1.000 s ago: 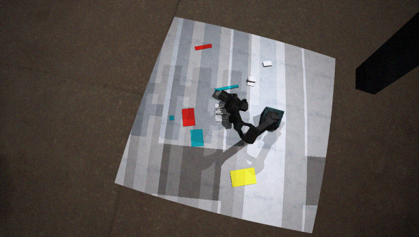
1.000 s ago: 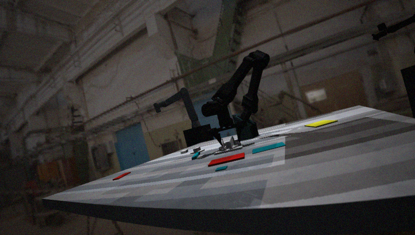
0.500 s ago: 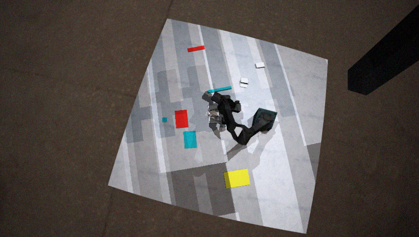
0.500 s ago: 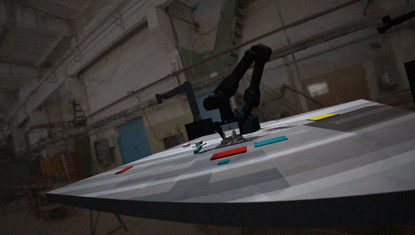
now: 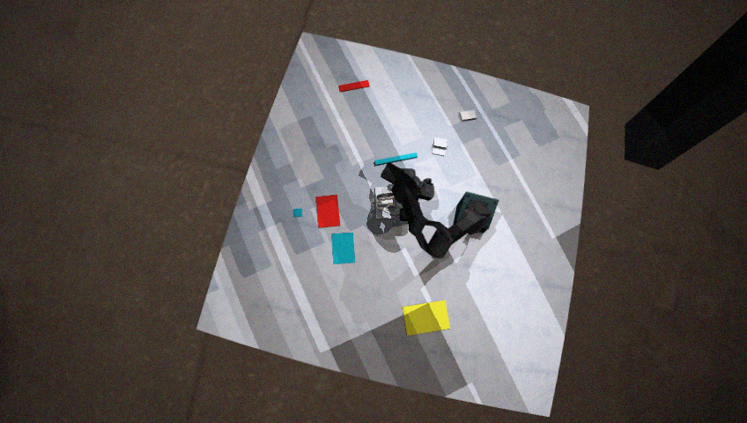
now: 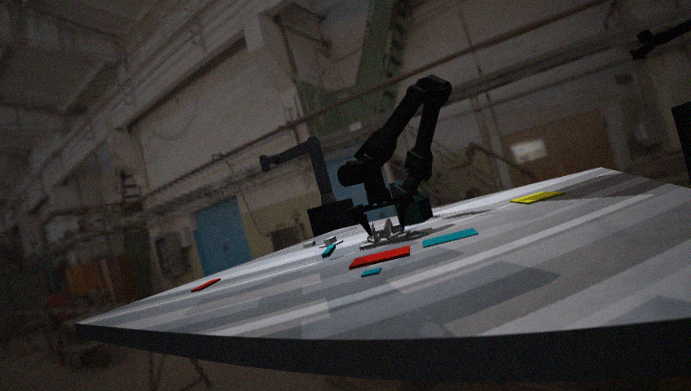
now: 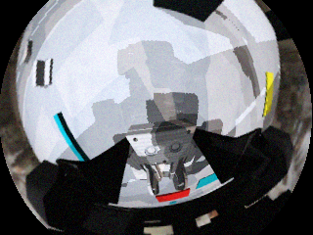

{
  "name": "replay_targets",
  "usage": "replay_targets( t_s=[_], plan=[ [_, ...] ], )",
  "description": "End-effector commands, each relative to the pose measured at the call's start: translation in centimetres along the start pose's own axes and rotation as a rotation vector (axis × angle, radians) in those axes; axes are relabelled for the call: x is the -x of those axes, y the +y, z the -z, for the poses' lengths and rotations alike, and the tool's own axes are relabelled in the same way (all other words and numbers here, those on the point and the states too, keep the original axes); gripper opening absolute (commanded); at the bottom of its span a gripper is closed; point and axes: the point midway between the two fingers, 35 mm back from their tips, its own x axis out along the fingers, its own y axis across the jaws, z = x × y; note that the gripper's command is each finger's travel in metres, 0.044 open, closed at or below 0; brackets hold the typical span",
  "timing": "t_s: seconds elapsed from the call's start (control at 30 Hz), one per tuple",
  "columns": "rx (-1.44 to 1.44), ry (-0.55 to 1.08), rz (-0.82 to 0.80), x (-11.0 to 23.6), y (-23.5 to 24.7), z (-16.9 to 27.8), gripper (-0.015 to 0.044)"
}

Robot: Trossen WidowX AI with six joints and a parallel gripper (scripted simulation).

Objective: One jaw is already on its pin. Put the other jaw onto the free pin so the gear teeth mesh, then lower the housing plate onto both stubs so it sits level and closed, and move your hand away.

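A pale metal plate point(image 7: 139, 141) with corner holes and two round bosses lies between my fingertips in the wrist view. Two curved metal jaws, one point(image 7: 154, 185) on the left and the other point(image 7: 180, 178) on the right, extend from its lower side and stand apart at their tips. The small mechanism point(image 6: 388, 229) sits low on the table in the exterior view. My gripper point(image 6: 386, 232) point(image 7: 160, 136) is open, with a finger on each side. Whether this plate is the housing plate or the base, whether it is level, and how the gear teeth meet cannot be told.
A red pad point(image 5: 328, 211) point(image 6: 379, 257) and a cyan pad point(image 5: 343, 248) point(image 6: 450, 238) lie near the mechanism. A cyan bar point(image 5: 395, 159) point(image 7: 69, 137) lies beside it. White blocks point(image 5: 440, 146) point(image 7: 44, 72) and a yellow pad point(image 5: 425, 318) point(image 6: 537, 197) lie farther off.
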Motion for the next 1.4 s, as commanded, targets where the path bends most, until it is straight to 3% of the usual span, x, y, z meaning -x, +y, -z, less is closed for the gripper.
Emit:
replay_targets(
  t_s=[0.0, 0.27, 0.5, 0.73, 1.37],
  plan=[
    [0.001, 0.000, -0.002, 0.5, 0.1, 0.1, 0.0440],
    [0.004, -0.004, -0.001, 7.1, 0.0, 0.1, 0.0440],
    [-0.005, 0.003, -0.002, 6.8, 0.2, 0.1, 0.0440],
    [0.001, -0.006, -0.002, 12.2, -1.2, -4.2, 0.0440],
    [0.002, -0.006, -0.002, 12.4, -1.3, -4.3, 0.0440]
  ],
)
